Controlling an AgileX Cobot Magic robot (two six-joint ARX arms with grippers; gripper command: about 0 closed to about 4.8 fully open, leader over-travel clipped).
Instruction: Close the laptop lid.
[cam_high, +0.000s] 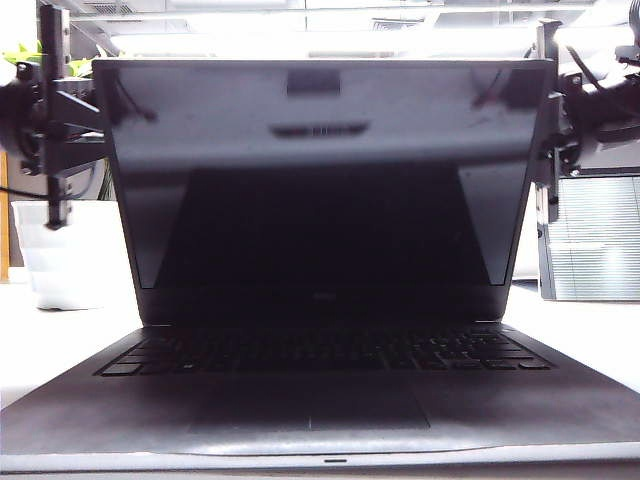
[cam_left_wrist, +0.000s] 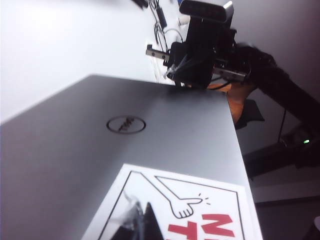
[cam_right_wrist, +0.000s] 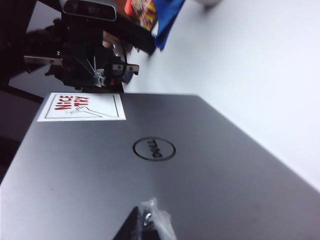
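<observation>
Laptop lid (cam_high: 325, 175) upright, long edge spanning between my left gripper (cam_left_wrist: 136, 220) and right gripper (cam_right_wrist: 147, 222); both behind it near silver back, equally near; fingers fully shut on both, holding nothing

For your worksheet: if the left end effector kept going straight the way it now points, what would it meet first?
Most likely the laptop lid: the left end effector points at its silver back, near the white sticker. Whether they already touch is unclear.

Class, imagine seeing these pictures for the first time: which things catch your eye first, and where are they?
The open laptop's wide black glossy lid fills the middle of the exterior view. Its silver back bears a round Dell logo and a red-lettered white sticker. The left gripper and right gripper sit behind its upper corners.
</observation>
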